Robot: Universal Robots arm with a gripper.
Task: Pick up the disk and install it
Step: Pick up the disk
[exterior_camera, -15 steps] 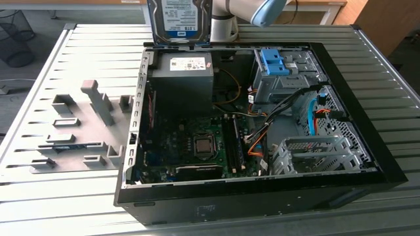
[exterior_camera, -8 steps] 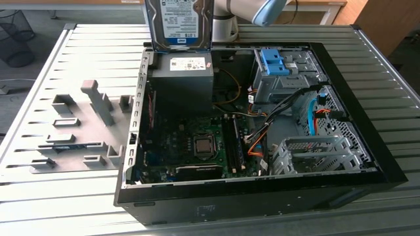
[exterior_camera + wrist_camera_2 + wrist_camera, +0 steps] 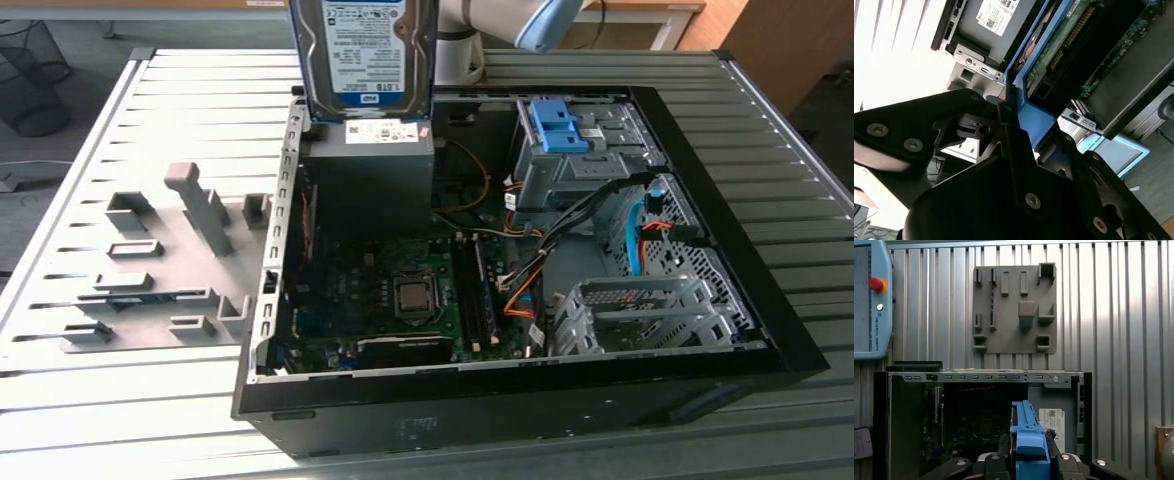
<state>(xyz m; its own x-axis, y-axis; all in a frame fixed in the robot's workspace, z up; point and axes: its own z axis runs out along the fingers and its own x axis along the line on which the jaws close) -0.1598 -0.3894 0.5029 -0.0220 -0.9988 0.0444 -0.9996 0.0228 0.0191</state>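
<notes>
The disk, silver with a white-and-blue label, hangs upright over the back corner of the open computer case, just above the grey power supply. In both wrist views my gripper is shut on the disk, its black fingers clamped on the blue side rail. The disk's green circuit board faces the second wrist camera. Below, the case lies on its side with the motherboard exposed.
A blue bracket sits in the metal drive cage at the case's far right, with another perforated cage nearer the front. A grey fixture plate lies on the slatted table beside the case. A teach pendant rests nearby.
</notes>
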